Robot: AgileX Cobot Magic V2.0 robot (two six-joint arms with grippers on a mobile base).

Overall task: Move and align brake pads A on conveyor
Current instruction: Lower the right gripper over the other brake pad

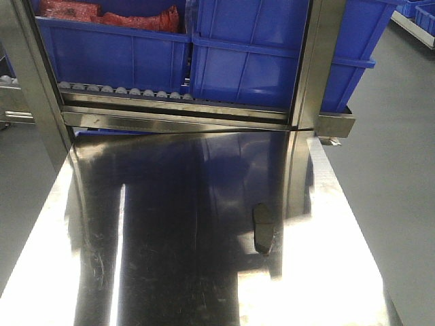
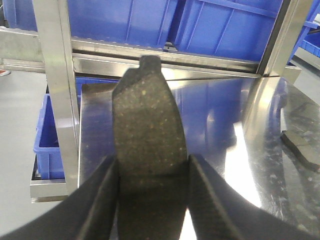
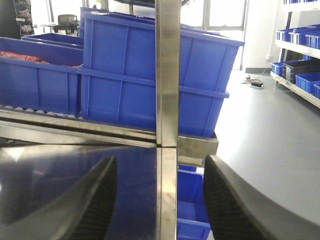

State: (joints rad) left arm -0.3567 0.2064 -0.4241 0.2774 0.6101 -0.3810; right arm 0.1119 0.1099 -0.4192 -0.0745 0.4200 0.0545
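Observation:
In the left wrist view my left gripper (image 2: 152, 175) is shut on a dark-grey speckled brake pad (image 2: 148, 125), which stands up between the two fingers above the shiny steel table (image 2: 225, 130). A second brake pad (image 1: 263, 227) lies flat on the steel table right of centre in the front view; it also shows at the right edge of the left wrist view (image 2: 302, 147). My right gripper (image 3: 160, 200) is open and empty, over the table's right edge. The conveyor is this steel table. Neither gripper shows in the front view.
Blue plastic bins (image 1: 258, 54) stand on a roller rack (image 1: 122, 89) behind the table, one holding red parts (image 1: 109, 17). Steel frame posts (image 3: 167, 70) rise at the table's far corners. More blue bins (image 2: 50, 145) sit below the table's left side. Grey floor lies to the right.

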